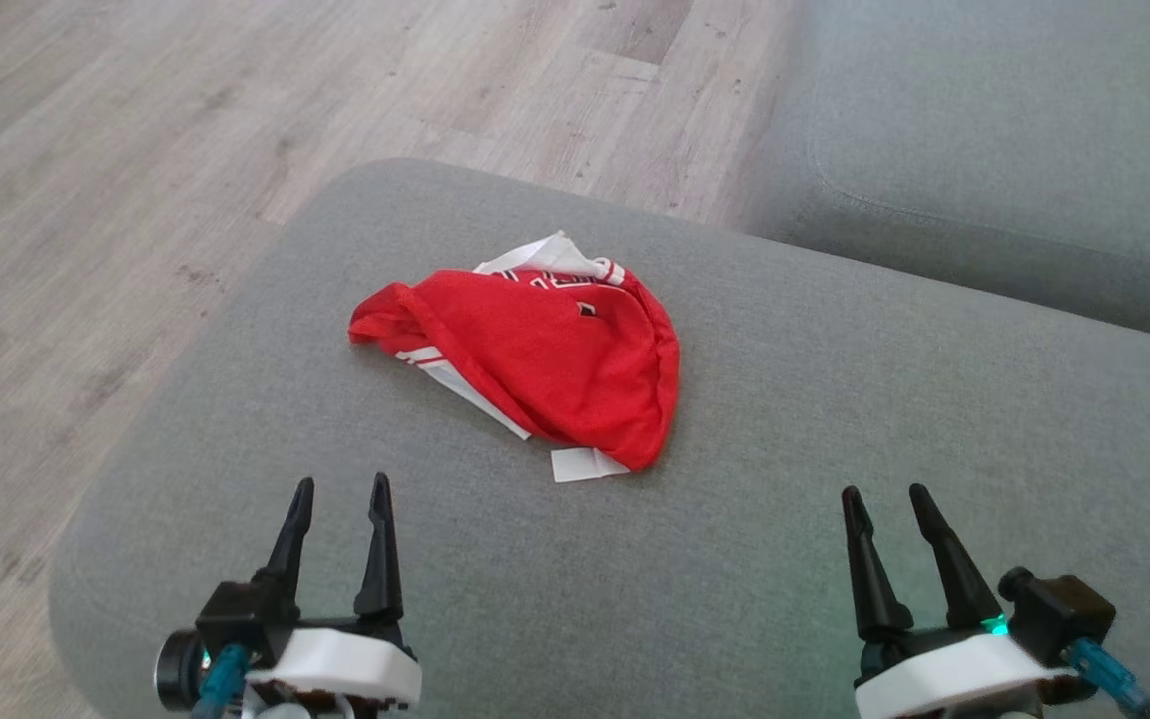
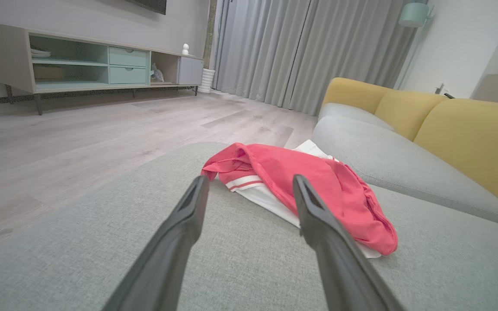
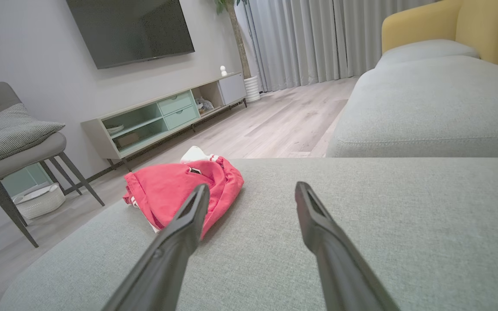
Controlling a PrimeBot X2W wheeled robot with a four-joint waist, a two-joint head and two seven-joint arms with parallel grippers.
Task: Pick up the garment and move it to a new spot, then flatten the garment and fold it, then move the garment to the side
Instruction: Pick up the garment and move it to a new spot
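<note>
Step in hand: first pick-up, not yet begun. Crumpled red-and-white garment (image 1: 535,350) at centre of frame in head view, on grey cushion (image 1: 835,419). At lower left, left gripper (image 1: 342,482): fingers spread, empty, clear of cloth. At lower right, right gripper (image 1: 884,490): same. Next, by judgement: reach forward, pinch raised fold near edge, close firmly, lift clear before shifting.

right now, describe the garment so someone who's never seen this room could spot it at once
Find the sofa with yellow back cushions; beside it stands a wide grey upholstered seat. On its top, toward the edge nearest the wooden floor, lies a crumpled garment. It is bright red with white trim, the sole coloured thing on the grey fabric.
</note>
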